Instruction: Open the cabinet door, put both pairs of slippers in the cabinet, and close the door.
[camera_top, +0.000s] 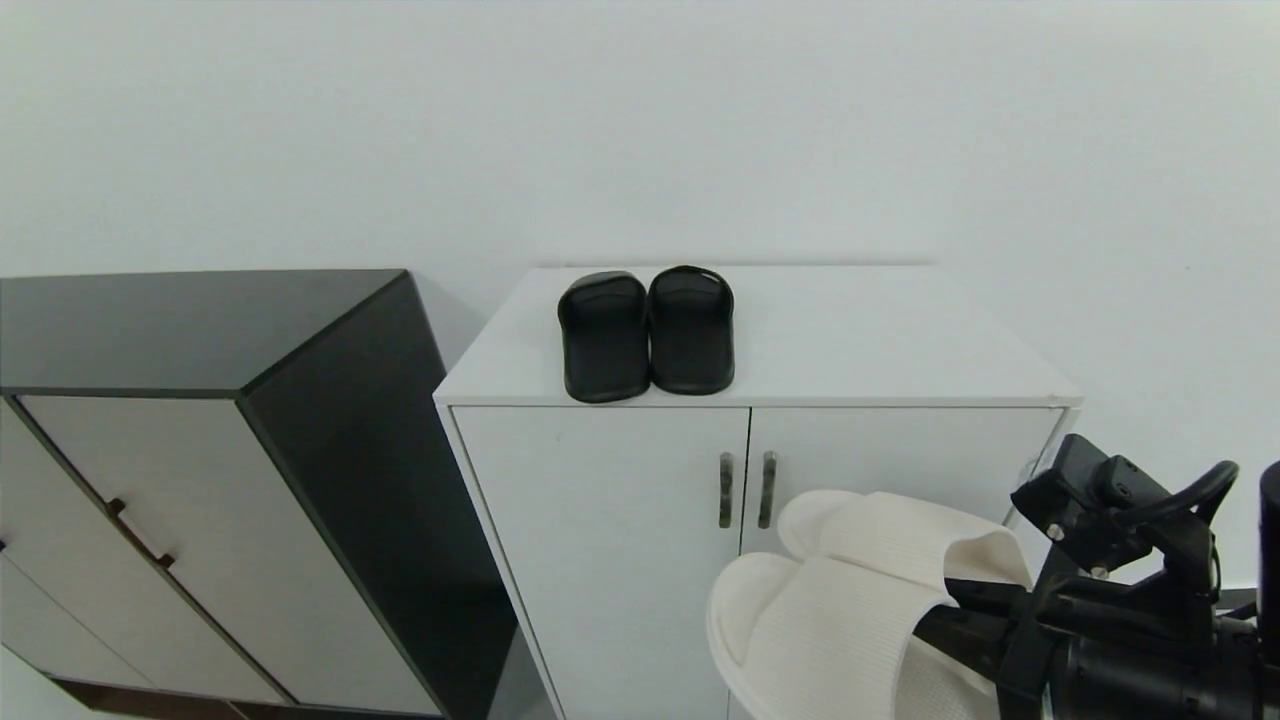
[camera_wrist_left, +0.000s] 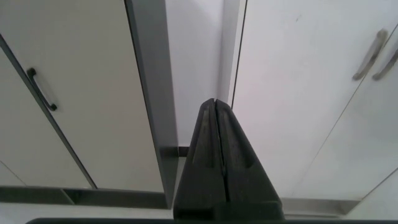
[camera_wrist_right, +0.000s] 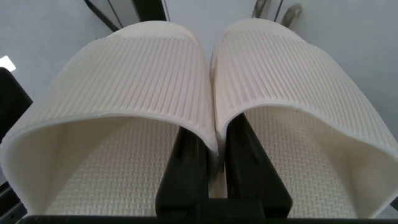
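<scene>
My right tool (camera_wrist_right: 214, 158) grips the white slippers (camera_top: 850, 590), apparently by their inner walls, before the closed cabinet (camera_top: 600, 540); my left tool (camera_wrist_left: 216, 118) is pinched together, empty; the black slippers (camera_top: 648, 335) sit on top, nothing stowed yet.

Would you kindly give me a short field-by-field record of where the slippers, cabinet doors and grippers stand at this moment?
cabinet doors: both shut
black slippers: side by side on top of the white cabinet
white slippers: held together in front of the cabinet doors
right gripper: shut on white slippers
left gripper: shut, empty, low before the gap beside the dark cabinet
</scene>
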